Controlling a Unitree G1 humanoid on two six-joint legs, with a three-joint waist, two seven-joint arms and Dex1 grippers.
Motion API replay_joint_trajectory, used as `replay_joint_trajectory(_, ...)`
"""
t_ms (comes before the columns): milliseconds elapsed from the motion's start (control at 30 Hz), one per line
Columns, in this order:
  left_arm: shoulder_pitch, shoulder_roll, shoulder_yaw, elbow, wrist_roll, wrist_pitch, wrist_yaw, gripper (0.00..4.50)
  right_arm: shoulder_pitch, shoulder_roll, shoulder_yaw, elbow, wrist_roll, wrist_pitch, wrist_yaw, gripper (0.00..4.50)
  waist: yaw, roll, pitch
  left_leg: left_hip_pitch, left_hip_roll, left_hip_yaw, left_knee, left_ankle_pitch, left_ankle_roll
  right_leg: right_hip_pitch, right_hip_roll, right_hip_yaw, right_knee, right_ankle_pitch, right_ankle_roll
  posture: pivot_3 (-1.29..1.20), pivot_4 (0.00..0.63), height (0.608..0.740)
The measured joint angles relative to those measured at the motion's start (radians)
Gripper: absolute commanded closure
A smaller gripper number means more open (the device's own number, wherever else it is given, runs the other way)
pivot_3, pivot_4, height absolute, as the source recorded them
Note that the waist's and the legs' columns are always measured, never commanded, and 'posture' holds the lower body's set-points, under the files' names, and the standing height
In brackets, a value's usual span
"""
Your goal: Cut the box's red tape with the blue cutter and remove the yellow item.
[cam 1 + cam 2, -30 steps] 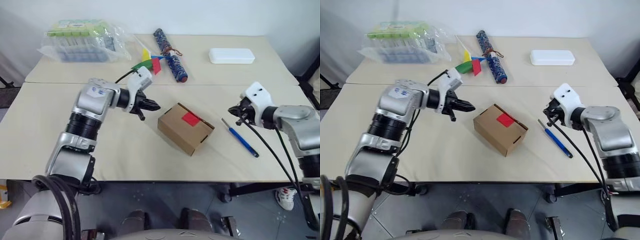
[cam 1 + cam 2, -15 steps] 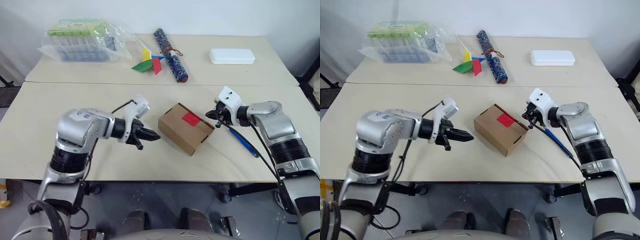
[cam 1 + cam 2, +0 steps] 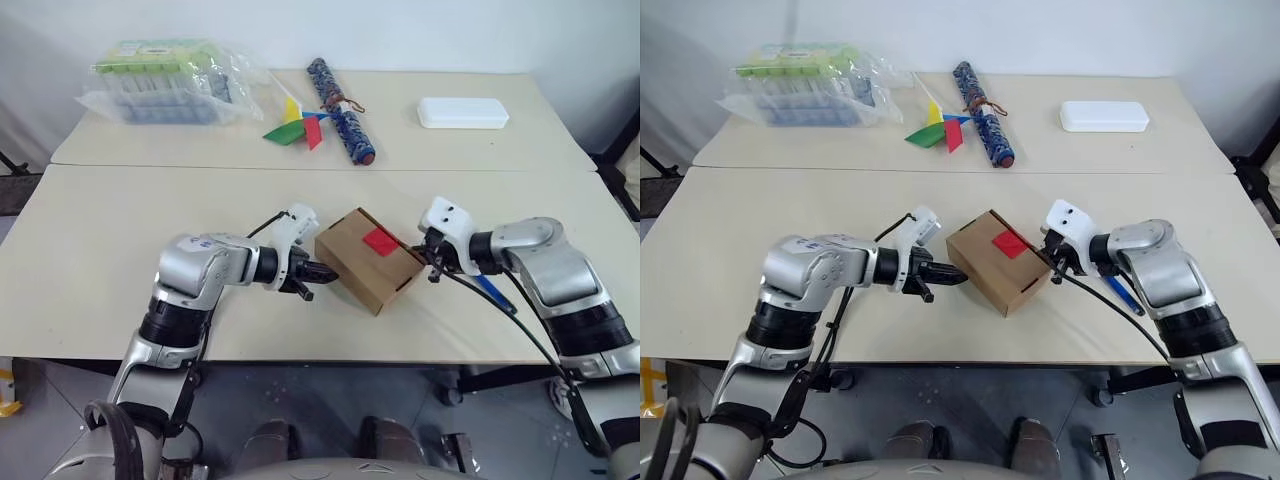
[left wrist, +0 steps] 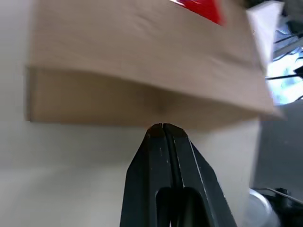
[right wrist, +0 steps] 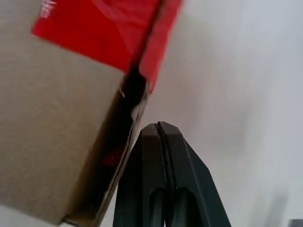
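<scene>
Brown cardboard box sits on the near table, between the two grippers, red tape on its top face folding over the edge nearest the right gripper. Box looks turned a little against a second ago.

Left gripper: fingers pressed together, nothing held, tips at or touching the box's near-left side wall; left wrist view shows the closed tips right against the cardboard. A second ago this gripper was raised and well off the box's left; it has since dropped and closed in.

Right gripper: fingers together, empty, just beside the box's right end where the tape wraps. Right wrist view puts the tips next to the flap gap under the tape; cannot tell if touching. A second ago it was well to the right, over the cutter's far end; it has swung in toward the box.

Blue cutter lies flat on the table behind the right gripper, partly covered by that arm, not moved.

Beyond both grippers on the far table: paper pinwheel, blue patterned roll, white case, plastic bag of goods. All unchanged.
</scene>
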Motion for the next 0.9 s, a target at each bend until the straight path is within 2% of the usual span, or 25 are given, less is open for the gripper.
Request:
replay_joint_trajectory(267, -0.024, 0.029, -0.102, 0.123, 0.045, -0.162, -0.082, 4.50, 0.080, -0.046, -0.051, -0.250, 0.070, 0.170, -0.028, 4.47, 0.007, 0.000, 0.000, 0.000, 0.000, 0.000, 0.001, 0.000, 0.000, 0.000, 0.000, 0.000, 0.000, 0.000, 0.000, 0.00, 0.150, 0.740)
replay_joint_trajectory(433, -0.052, 0.026, -0.120, 0.190, 0.075, -0.229, -0.109, 4.50, 0.104, -0.047, -0.071, -0.353, 0.104, 0.251, -0.070, 4.47, 0.017, 0.000, 0.000, 0.000, 0.000, 0.001, 0.001, 0.000, 0.000, 0.000, 0.000, 0.000, 0.000, 0.000, 0.000, 0.00, 0.150, 0.740)
replay_joint_trajectory(733, -0.145, -0.012, -0.162, 0.366, 0.140, -0.375, -0.197, 4.50, 0.181, -0.036, -0.043, -0.340, 0.095, 0.263, -0.169, 4.47, 0.020, -0.001, 0.000, -0.001, -0.001, 0.002, 0.001, 0.000, 0.000, 0.000, 0.000, 0.000, 0.000, 0.000, 0.000, 0.00, 0.150, 0.740)
replay_joint_trajectory(900, -0.168, -0.027, -0.177, 0.395, 0.162, -0.417, -0.236, 4.50, 0.181, -0.041, -0.025, -0.294, 0.067, 0.237, -0.197, 4.47, 0.019, -0.001, 0.000, 0.000, -0.001, 0.002, 0.001, 0.000, 0.000, -0.001, 0.000, 0.000, 0.000, 0.000, 0.000, 0.00, 0.150, 0.740)
